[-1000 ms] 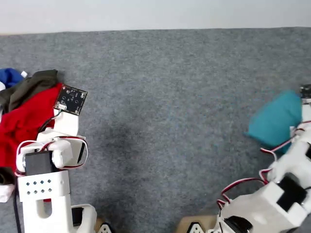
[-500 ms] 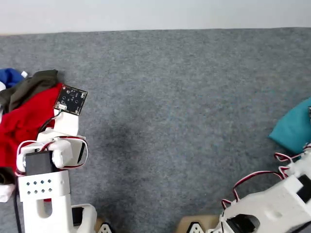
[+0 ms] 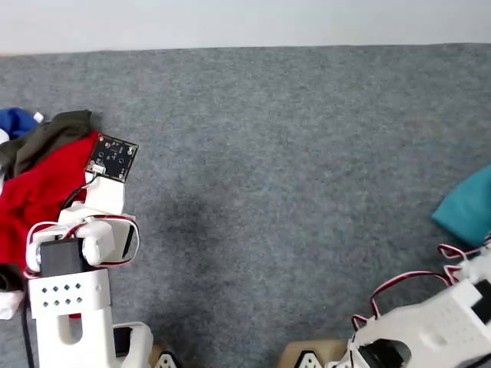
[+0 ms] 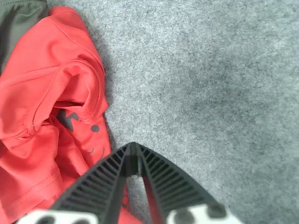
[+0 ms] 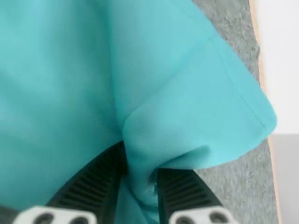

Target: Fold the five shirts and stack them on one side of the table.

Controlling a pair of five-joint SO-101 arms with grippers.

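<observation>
Where the arms stand: at the near edge of the table [image 3: 268, 153], with the left arm [image 3: 73, 268] by the left side and the right arm [image 3: 437, 330] at the near right corner
Left gripper [image 4: 133, 146]: fingers closed tip to tip, no cloth seen between them; it hangs over bare grey covering, just beside the edge of the red shirt [image 4: 42, 102]
Right gripper [image 5: 138, 163]: fingers drawn narrow and clamped on a fold of the teal shirt [image 5: 93, 70], with cloth bunched between the two ribbed pads
Teal shirt position: at the right edge of the table, just beyond the right arm in the high view; a stitched hem lies near the table's side edge in the right wrist view
Red shirt position: crumpled on the left side of the table, partly covered by the left arm in the high view, unfolded
Dark green shirt [image 3: 46, 138]: touching the red shirt on its far side, crumpled, unfolded
Blue shirt [image 3: 15, 120]: at the left edge, just beyond the dark green shirt, mostly out of frame
Table covering: grey felt-like surface across the middle, between the red shirt and the teal shirt, which lie well apart
Wall [image 3: 230, 23]: pale, along the far edge of the table
</observation>
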